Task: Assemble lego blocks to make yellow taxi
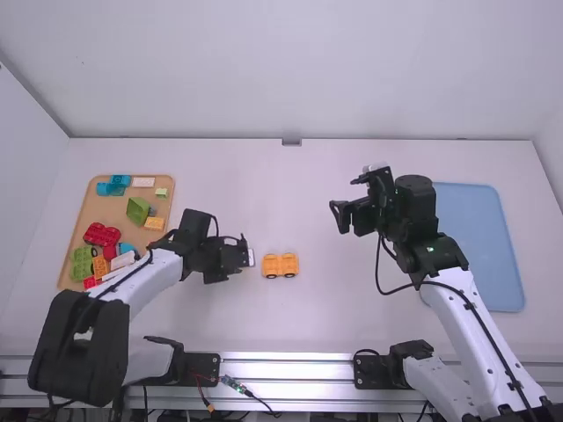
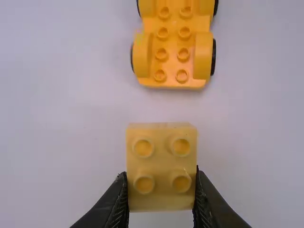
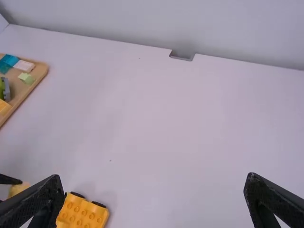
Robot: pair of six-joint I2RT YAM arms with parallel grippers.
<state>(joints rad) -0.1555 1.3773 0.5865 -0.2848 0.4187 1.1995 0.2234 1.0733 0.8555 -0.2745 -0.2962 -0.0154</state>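
In the high view, left of centre, the left gripper has its jaws pinching a yellow block, near the orange-yellow wheeled base on the worktop below centre. Right of centre, the right gripper has its jaws spread wide.
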